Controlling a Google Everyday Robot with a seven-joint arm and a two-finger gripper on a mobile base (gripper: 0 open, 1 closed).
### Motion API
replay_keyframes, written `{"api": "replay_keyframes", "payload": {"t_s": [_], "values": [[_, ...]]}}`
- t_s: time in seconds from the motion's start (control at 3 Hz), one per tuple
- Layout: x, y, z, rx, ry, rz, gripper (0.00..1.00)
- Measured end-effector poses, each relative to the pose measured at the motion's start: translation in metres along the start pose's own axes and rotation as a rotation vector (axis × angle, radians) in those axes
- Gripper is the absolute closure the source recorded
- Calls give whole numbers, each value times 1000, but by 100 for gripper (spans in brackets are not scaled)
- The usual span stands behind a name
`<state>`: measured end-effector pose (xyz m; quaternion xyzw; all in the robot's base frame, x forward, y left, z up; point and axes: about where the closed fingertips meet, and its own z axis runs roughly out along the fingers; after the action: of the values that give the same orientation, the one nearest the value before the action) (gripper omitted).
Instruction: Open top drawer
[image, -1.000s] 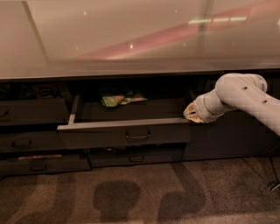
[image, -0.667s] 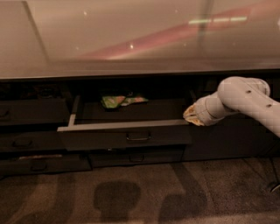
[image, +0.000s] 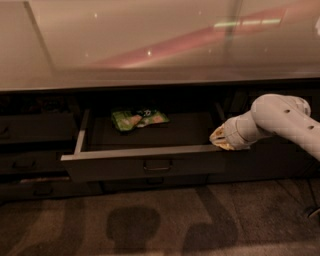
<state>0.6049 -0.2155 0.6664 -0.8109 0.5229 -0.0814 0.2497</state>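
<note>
Our end effector (image: 223, 138), the pale tip of a white jointed robot arm (image: 280, 119) reaching in from the right, sits against the right end of the drawer's front edge. It is closed, but we cannot tell whether it is gripping that edge.

Beside it to the left is the wide dark grey top drawer (image: 145, 152). It stands pulled partly out from the cabinet, just under the tabletop, with its grey inner tray exposed. A small black loop handle (image: 157, 165) sits at the centre of its flat front, apart from the end effector.

We judge the task only partly done. A good deal more travel is left, and then drawing the arm clear.

Inside the tray, toward the back left, lies a crumpled green snack packet (image: 139, 119). Above is a glossy beige tabletop (image: 150, 45) with pink and white reflections. To the left are narrower dark drawer fronts (image: 30, 162), closed. Below is a brown patterned carpet floor (image: 150, 220). Nothing seems to block the drawer's path.
</note>
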Motion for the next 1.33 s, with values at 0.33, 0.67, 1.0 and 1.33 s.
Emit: {"api": "replay_keyframes", "payload": {"t_s": [0.33, 0.67, 1.0, 1.33], "values": [[-16, 28, 6, -7, -58, -8, 100], [-16, 28, 6, -7, -58, -8, 100], [-16, 28, 6, -7, -58, -8, 81], [-16, 28, 6, -7, -58, -8, 58]]}}
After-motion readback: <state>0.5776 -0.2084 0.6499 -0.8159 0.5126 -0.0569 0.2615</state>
